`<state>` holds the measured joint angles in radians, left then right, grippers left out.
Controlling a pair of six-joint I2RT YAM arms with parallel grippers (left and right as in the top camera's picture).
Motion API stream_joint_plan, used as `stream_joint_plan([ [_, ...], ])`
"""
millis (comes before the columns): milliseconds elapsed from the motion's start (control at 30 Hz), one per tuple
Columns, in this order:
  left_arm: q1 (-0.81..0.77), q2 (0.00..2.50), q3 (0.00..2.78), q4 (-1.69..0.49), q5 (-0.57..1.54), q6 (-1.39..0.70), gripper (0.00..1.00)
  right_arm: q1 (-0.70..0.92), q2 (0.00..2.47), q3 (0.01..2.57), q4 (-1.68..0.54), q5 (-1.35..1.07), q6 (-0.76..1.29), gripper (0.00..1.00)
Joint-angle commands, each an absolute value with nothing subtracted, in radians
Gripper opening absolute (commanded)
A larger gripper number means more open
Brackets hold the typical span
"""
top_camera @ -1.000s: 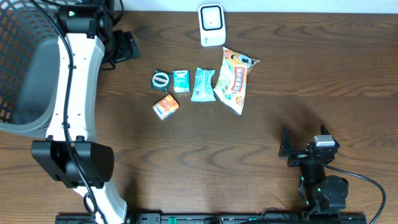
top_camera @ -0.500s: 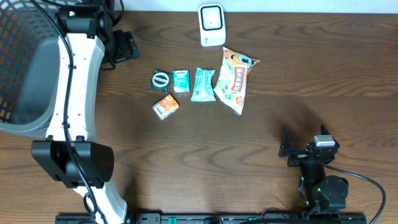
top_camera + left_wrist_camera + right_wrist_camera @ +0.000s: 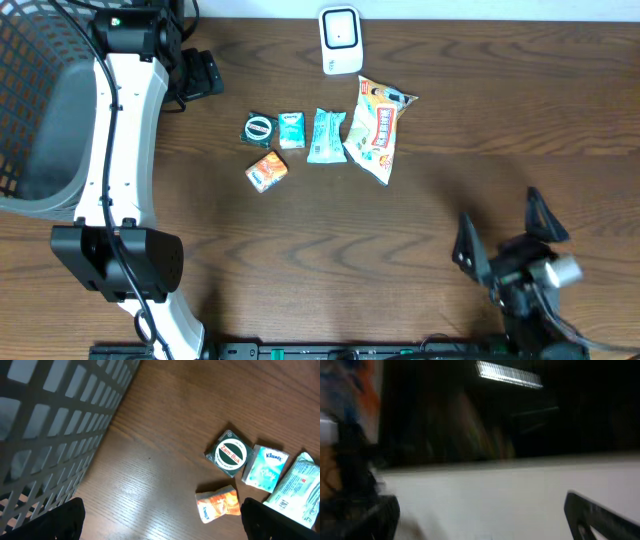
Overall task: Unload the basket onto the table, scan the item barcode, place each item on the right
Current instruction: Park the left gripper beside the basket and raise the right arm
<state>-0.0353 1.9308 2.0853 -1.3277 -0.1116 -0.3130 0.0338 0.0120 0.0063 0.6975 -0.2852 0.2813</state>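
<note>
The snack bag (image 3: 377, 128) lies on the brown table (image 3: 300, 260), just below the white scanner (image 3: 341, 40). To its left sit a long blue pack (image 3: 326, 135), a small tissue pack (image 3: 291, 129) and a square green box (image 3: 259, 129). An orange packet (image 3: 267, 171) lies just below the box. The left gripper (image 3: 200, 75) is up by the grey basket (image 3: 30, 100), wide open and holding nothing. The right gripper (image 3: 505, 235) is far from the items, low on the right, also wide open with nothing in it. Its own camera view is too blurry to read.
</note>
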Motion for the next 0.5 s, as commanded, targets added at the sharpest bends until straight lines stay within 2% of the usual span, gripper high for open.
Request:
stream_joint_plan([
  [0,-0.034,1.941,2.080,-1.331,-0.123,-0.305,0.98,0.027,0.012,0.012,0.819,-0.303,0.344,0.99],
  [100,-0.034,1.941,2.080,-1.331,-0.123,-0.304,0.98,0.027,0.038,0.068,0.850,-0.253,0.316,0.99],
  [200,-0.034,1.941,2.080,-1.331,-0.123,-0.305,0.97,0.027,0.109,0.189,0.767,-0.278,0.183,0.99],
  [333,-0.034,1.941,2.080,-1.331,-0.123,-0.304,0.98,0.027,0.319,0.436,0.590,-0.362,0.031,0.99],
  [467,-0.034,1.941,2.080,-1.331,-0.123,-0.304,0.98,0.028,0.625,0.768,0.288,-0.521,-0.038,0.99],
])
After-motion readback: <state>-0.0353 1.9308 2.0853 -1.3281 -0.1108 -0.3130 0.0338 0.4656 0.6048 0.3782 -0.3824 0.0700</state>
